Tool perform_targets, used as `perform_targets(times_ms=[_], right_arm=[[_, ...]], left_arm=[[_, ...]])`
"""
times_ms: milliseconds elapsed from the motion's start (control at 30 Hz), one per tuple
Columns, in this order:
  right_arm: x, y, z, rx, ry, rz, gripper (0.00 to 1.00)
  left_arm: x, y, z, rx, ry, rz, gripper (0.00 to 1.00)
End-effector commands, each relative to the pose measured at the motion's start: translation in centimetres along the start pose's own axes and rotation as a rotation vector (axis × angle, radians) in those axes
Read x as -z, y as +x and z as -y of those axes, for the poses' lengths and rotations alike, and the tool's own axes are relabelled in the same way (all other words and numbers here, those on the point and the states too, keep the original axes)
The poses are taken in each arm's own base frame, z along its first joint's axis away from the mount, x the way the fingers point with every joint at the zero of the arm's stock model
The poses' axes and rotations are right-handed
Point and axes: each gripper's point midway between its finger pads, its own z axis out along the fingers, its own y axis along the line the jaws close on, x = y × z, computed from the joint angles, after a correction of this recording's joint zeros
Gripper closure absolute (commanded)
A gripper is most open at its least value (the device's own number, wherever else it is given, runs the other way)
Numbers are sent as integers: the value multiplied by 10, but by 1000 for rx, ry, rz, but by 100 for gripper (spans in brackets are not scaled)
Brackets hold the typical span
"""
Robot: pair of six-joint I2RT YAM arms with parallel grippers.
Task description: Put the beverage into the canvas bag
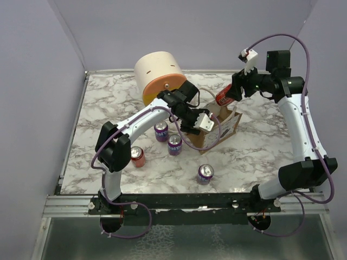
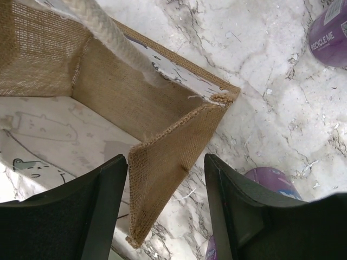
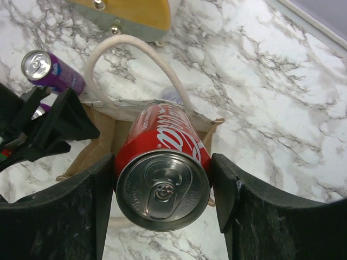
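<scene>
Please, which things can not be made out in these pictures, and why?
Top view: the mouth of the tan-brown canvas bag is mostly covered by the left tool and the red cola can.
Right wrist view: the can in the right tool hides its own lower end and most of the bag's inside.
Left wrist view: one purple drink can is cut off by the edge; another hides behind a tool finger.

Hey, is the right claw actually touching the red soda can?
Touching. The right wrist view shows the red soda can wedged in the right claw, both fingers pressed flat against its sides with no gap.
</scene>
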Motion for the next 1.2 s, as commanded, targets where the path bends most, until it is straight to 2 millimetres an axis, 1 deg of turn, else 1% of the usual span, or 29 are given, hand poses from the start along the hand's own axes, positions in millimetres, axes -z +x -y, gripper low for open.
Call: perform_targets(times_ms=[0,67,167,300,400,500,667,767,867,967,1167], right_arm=[[-18,-20,-18,53,-60,72,99],[-27,-12,-23,57,-69,45,99],[-39,2,-25,56,-72,5,99],[-50,20,-23,56,-62,-43,99],[-55,31,-17,54,-26,-81,99],[-53,40,-6,55,40,-114,99],[-44,55,16,73,182,-168,99],[-33,56,28,85,268,-178,99],[-21,54,31,96,318,-169,99],[-15,52,25,96,301,-158,99],[-19,52,-8,83,131,-130,99]], left_arm=[[-1,-5,-2,-30,16,1,41],[-3,-4,0,-30,24,0,45],[-4,-4,4,-31,38,2,50],[-6,-8,11,-38,71,14,59],[-8,-10,16,-52,89,16,67],[-9,-12,21,-63,116,11,74],[-9,-15,29,-79,153,8,81],[-8,-15,34,-99,172,8,85],[-7,-16,39,-134,191,10,90],[-6,-18,43,-178,202,19,93],[-9,-21,46,-227,214,24,95]])
